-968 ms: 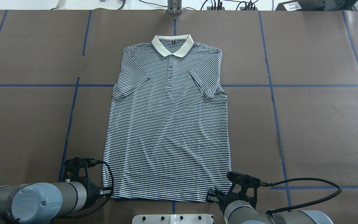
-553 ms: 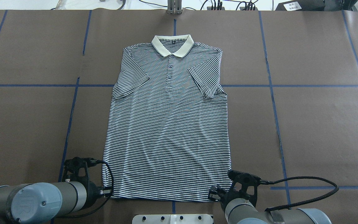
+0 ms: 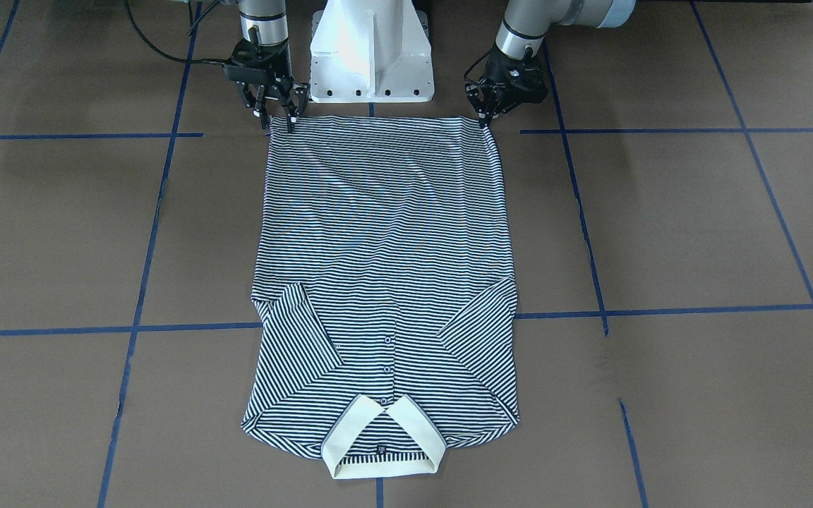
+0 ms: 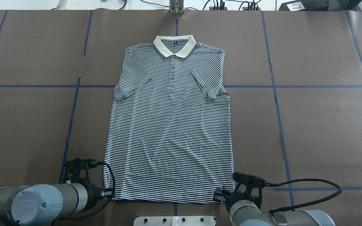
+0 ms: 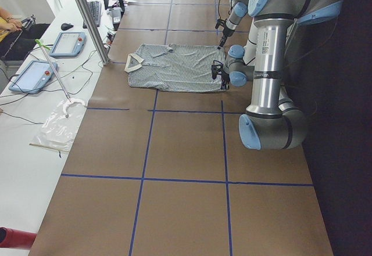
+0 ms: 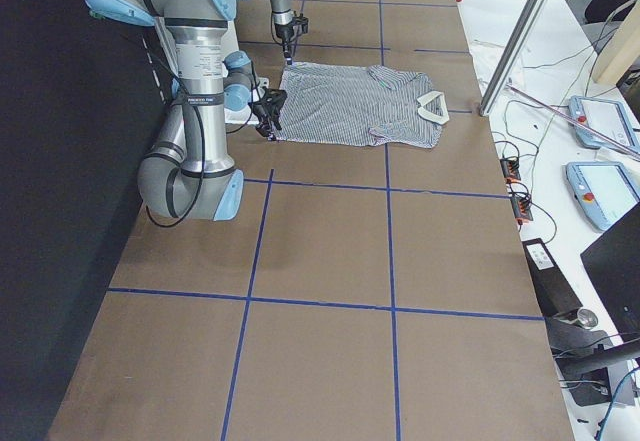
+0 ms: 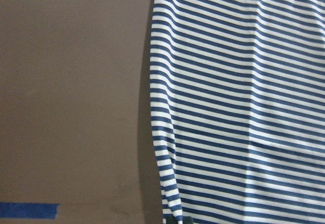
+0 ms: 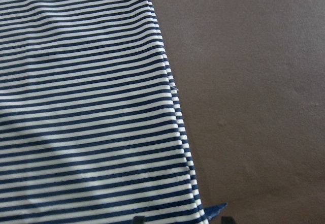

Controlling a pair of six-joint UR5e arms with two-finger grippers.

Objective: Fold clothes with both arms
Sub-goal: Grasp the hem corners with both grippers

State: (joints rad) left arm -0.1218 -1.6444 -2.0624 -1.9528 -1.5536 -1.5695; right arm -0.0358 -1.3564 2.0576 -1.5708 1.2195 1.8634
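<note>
Polo shirt (image 3: 385, 233) lay flat at centre, collar at 6 o'clock.
Front-facing: left gripper (image 3: 484, 118) was pinched together on its 1 o'clock hem corner; right gripper (image 3: 279, 116), fingers apart, straddled the 11 o'clock corner. Right wrist: both fingertips (image 8: 218, 211) flanked that corner.

Bright, even light. The polo shirt (image 7: 228, 107) casts a thin soft shadow. Wrist pictures look a bit fuzzy.

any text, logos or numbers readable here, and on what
"UR", faint, embossed on a joint cap of the left arm
White label at the far right: too small to read
Neck tag of the shirt: too small to read
Print on the left arm's tube: blurred
</note>
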